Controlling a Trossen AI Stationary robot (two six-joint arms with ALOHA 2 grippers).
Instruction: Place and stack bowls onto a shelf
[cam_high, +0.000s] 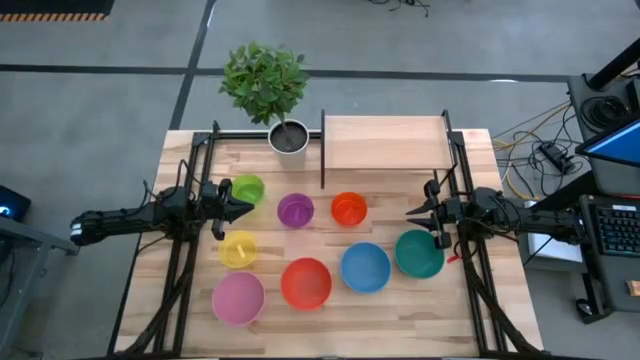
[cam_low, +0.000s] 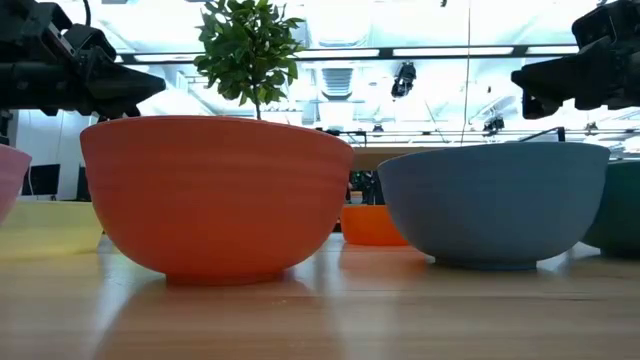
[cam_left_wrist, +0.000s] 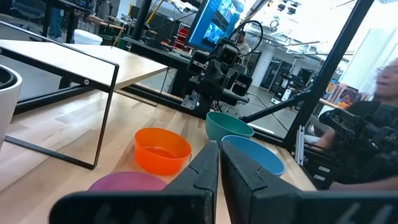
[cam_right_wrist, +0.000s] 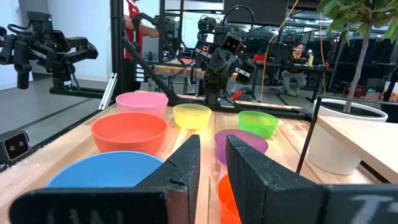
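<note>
Eight bowls stand base-down on the plank table: lime green (cam_high: 247, 189), purple (cam_high: 295, 210), orange (cam_high: 349, 209), yellow (cam_high: 238, 249), pink (cam_high: 238, 298), red (cam_high: 306, 283), blue (cam_high: 365, 267) and teal (cam_high: 419, 253). The shelf (cam_high: 385, 142) stands at the far edge, with nothing on its board. My left gripper (cam_high: 245, 207) hovers between the lime green and yellow bowls, fingers shut (cam_left_wrist: 219, 152). My right gripper (cam_high: 410, 211) hovers above the teal bowl's far side, open by a narrow gap (cam_right_wrist: 213, 146). Both point toward the table's middle.
A grey-white plant pot (cam_high: 289, 137) with a leafy plant stands just left of the shelf. Black frame rails (cam_high: 190, 200) run along both table sides. In the low view the red bowl (cam_low: 215, 195) and blue bowl (cam_low: 495, 205) fill the foreground. A person (cam_left_wrist: 373, 124) sits beyond the table.
</note>
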